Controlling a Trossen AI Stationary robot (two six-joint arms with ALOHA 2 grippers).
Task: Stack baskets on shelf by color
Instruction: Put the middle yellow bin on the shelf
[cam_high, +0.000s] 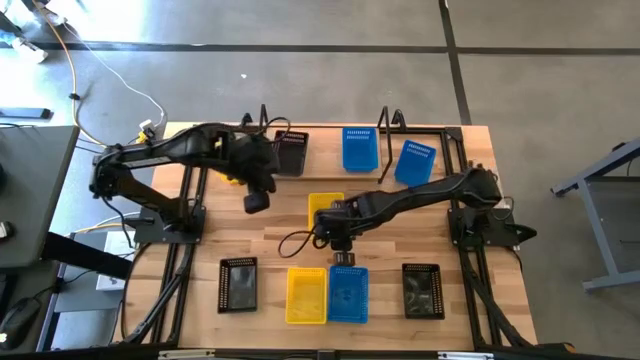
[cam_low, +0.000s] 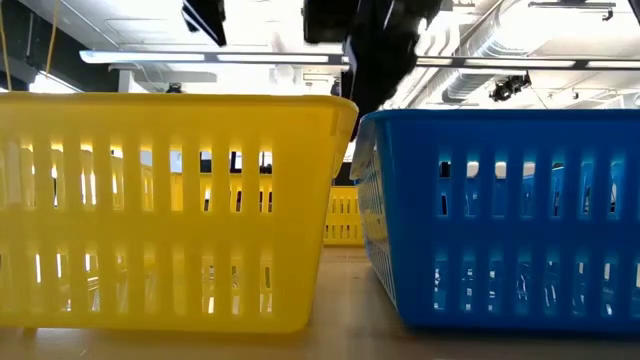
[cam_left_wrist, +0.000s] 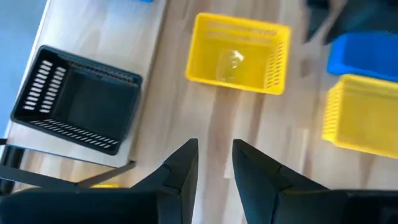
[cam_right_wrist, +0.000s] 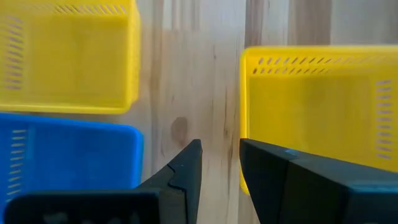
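Note:
In the high view the shelf (cam_high: 325, 133) stands at the table's far edge, with a black basket (cam_high: 290, 152) and a blue basket (cam_high: 359, 148) on its plank. A second blue basket (cam_high: 416, 162) lies askew to their right. A yellow basket (cam_high: 325, 208) sits mid-table. Another yellow one (cam_high: 232, 178) is mostly hidden under my left arm. My left gripper (cam_high: 257, 200) hovers open near the black basket (cam_left_wrist: 78, 99), holding nothing. My right gripper (cam_high: 343, 258) hangs open above bare wood between the mid-table yellow basket (cam_right_wrist: 317, 106) and the near-row yellow basket (cam_right_wrist: 68, 56) and blue basket (cam_right_wrist: 68, 155).
Along the near edge stand a black basket (cam_high: 238, 284), a yellow one (cam_high: 306, 295) touching a blue one (cam_high: 347, 293), and another black one (cam_high: 422, 290). The low view is filled by the yellow basket (cam_low: 170, 210) and the blue basket (cam_low: 500, 220). Bare wood lies between the rows.

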